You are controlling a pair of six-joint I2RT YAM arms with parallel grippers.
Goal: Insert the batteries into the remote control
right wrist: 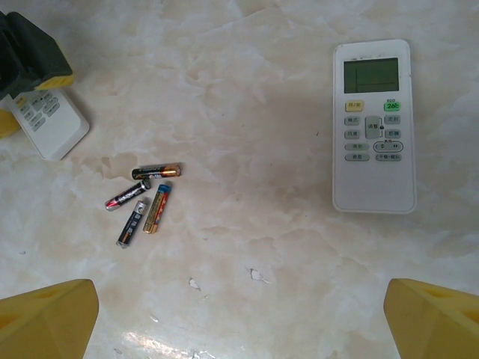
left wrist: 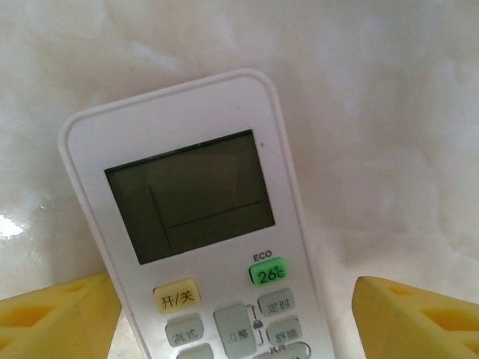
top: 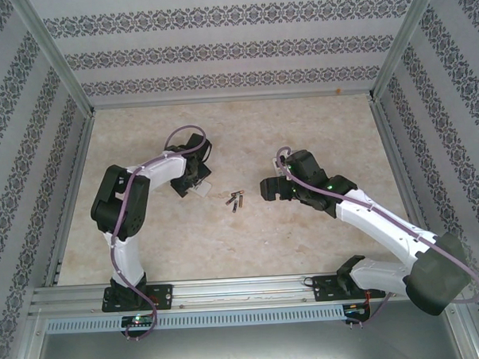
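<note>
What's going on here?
The left gripper is open, straddling one remote that lies face up. The right gripper is open and empty over the table, looking down on four loose batteries and a second remote. No battery is picked up yet.

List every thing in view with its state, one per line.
straddled remote: face up, flat, not gripped
free remote: face up, flat, untouched
batteries: four, loose on the table
left gripper: open, astride the straddled remote
right gripper: open, empty
</note>
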